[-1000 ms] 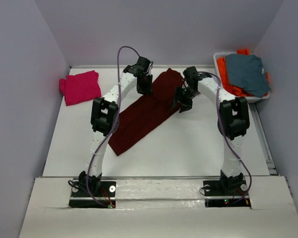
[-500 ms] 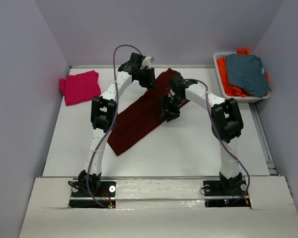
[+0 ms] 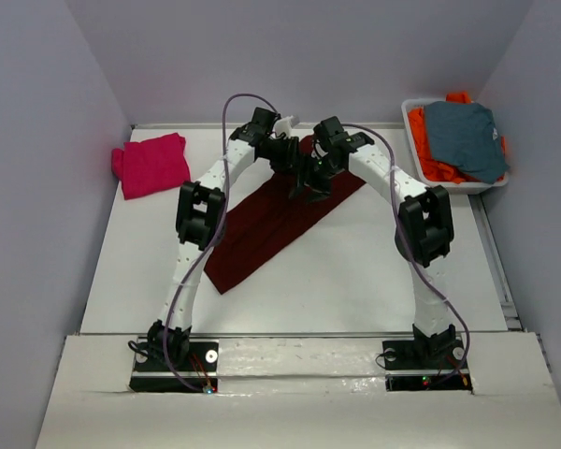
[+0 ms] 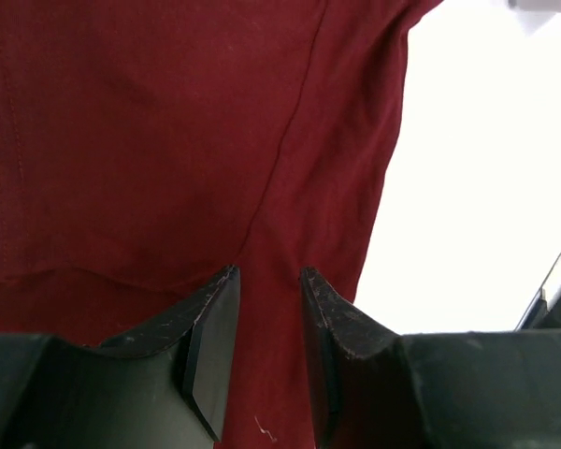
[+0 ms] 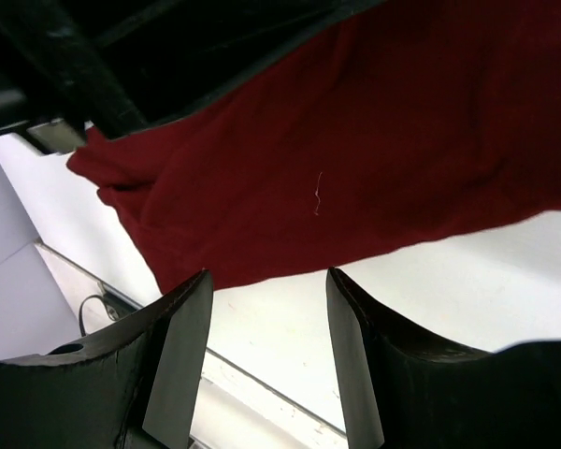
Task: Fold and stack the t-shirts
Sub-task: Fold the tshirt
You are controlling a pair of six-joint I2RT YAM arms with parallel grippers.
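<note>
"Maroon t-shirt [image 3: 262, 229], item one: where is it lying?"

"It is lying on the white table [image 3: 355, 271] as a long folded strip, running from the upper centre of the top view down toward the lower left. Both arms are reaching over its upper end."

"Left gripper [image 4: 266, 276], item two: what are the jaws doing?"

"They are partly open over the maroon t-shirt, pinching nothing. In the left wrist view, the cloth is showing through the gap between the fingers."

"Right gripper [image 5: 266, 281], item three?"

"Its jaws are standing apart and gripping nothing. In the right wrist view the cloth's edge is crossing the upper part of the frame, with bare table showing between the fingers. In the top view it is sitting just beside the left gripper, slightly lower in the frame."

"Other stock?"

"Pink t-shirt [image 3: 154, 166], folded, is lying at the upper left, well apart from the maroon one. At the upper right, a white tray [image 3: 407, 108] is holding an orange garment [image 3: 425, 154], with a grey-blue garment [image 3: 463, 138] lying on top of it."
</note>
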